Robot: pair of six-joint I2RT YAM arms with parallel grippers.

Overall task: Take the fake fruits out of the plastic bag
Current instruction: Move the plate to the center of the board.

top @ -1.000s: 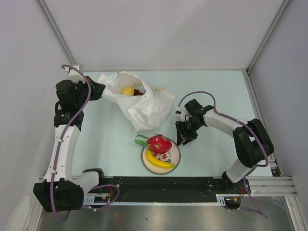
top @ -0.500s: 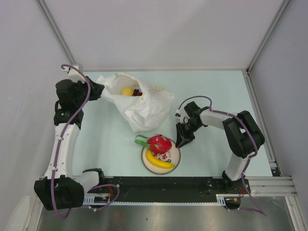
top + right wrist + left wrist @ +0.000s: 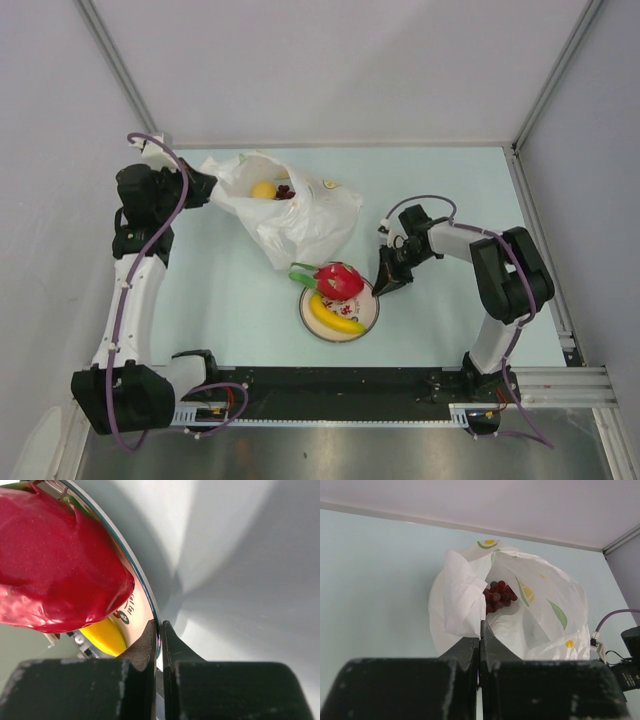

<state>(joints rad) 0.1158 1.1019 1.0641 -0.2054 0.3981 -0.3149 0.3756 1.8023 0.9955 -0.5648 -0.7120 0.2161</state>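
Top external: red fruit (image 3: 338, 281), banana (image 3: 334, 318) on one plate (image 3: 366, 318); lemon (image 3: 263, 190), grapes (image 3: 287, 192) in one plastic bag (image 3: 300, 225). Clamped: left gripper (image 3: 479, 630) on bag, right gripper (image 3: 160, 630) on plate, which has shifted slightly farther from the bases.

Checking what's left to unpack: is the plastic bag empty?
Not empty: the grapes and the lemon lie inside the plastic bag, visible through its open mouth.

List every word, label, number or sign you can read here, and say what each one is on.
Nothing can be read in full.
plate: a few dark letters beside the red fruit in the right wrist view, partly hidden and too blurred to read. Its red marks in the top view are too small.
plastic bag: printed yellow and green shapes only, no words visible.
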